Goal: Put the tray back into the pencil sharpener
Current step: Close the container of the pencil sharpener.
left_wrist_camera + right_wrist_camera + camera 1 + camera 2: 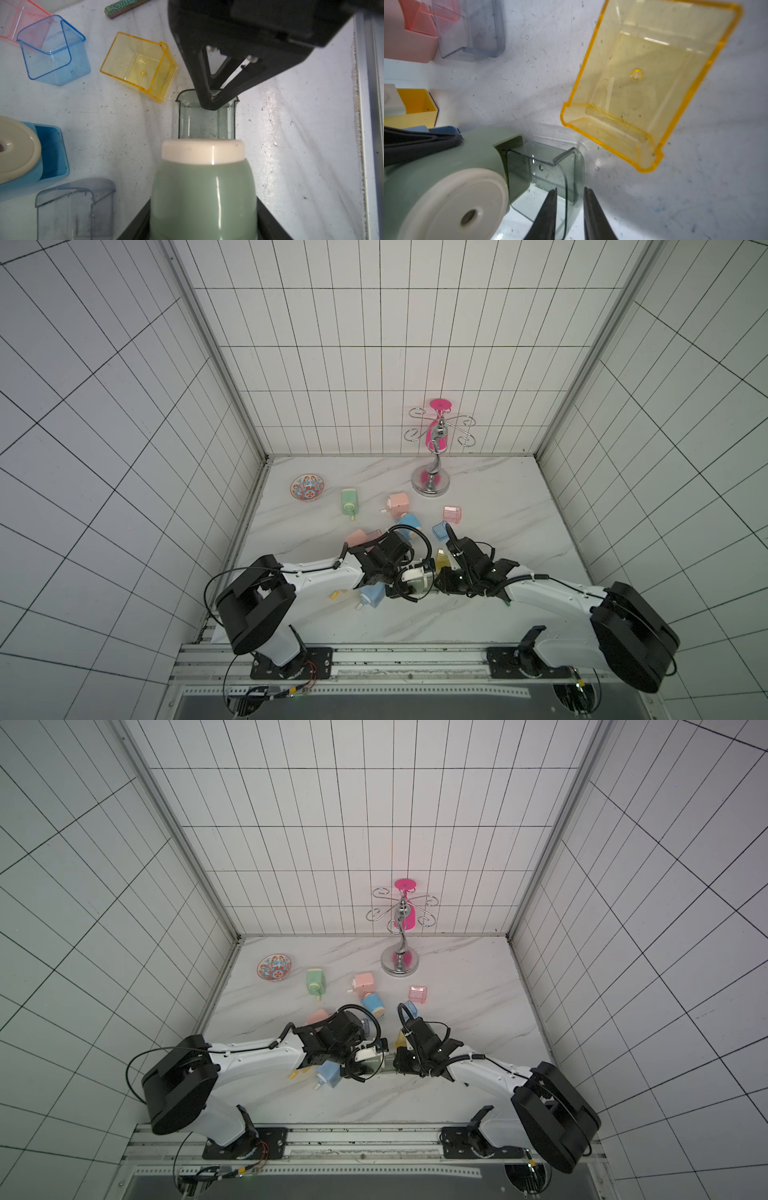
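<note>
Two matching arms: the left arm [320,576] and the right arm [548,593] both wear glossy white shells between chunky black joint housings. Thin black cables [409,531] loop off the wrists. Each arm has a black base plate [291,662] on the silver rail [415,659] at the bench's near edge, with red and yellow wires [311,674] by the left one. The right gripper [215,101] is matte black, its open triangular frames tapering to slim fingers.
</note>
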Tool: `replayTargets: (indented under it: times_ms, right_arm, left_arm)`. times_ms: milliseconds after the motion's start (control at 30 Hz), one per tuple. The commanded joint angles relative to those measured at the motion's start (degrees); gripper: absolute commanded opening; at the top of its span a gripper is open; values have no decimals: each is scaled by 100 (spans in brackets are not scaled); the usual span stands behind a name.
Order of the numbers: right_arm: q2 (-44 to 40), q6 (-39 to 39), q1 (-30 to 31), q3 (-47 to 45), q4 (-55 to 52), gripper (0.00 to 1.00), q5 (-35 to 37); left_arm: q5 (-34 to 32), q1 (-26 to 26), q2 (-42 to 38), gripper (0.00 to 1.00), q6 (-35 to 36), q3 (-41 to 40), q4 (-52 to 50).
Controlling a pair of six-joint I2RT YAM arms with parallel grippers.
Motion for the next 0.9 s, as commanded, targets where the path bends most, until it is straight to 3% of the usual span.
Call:
replayTargets:
  times_ms: [0,367,867]
  right_arm:
    - [26,103,41,-70,266,26,-149]
    - [129,519,43,-386,1176,24,-742]
    - [-72,545,-45,-547,1248,25,-756]
  left_arm:
    - [122,-48,158,37,144,100,-56]
    - [138,-83,239,36,135,146,-55]
    - [116,-110,247,34,163,150,-82]
